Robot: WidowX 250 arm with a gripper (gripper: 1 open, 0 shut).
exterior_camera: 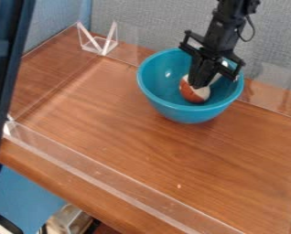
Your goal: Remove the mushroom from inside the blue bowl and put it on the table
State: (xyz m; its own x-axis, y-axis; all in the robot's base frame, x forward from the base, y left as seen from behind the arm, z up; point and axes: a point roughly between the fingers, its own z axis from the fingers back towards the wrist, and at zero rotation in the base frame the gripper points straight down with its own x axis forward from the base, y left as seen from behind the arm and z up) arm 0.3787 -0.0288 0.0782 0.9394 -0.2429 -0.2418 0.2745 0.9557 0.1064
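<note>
The gripper (200, 86) points down into the blue bowl (167, 99), its claw closed narrowly around the mushroom (189, 90) inside. The bowl sits far right on the table (112, 137).

My arm (229, 20) enters from top right, black, wrist pitched steeply down. My gripper (199, 85) at low end of reach, fingers (204, 72) closed in, pinching mushroom (189, 90) at tips. Fingers near vertical, slight lean left.

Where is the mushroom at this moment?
In the camera view, upper right: the mushroom lies inside the blue bowl, at the tips of the claw.
</note>
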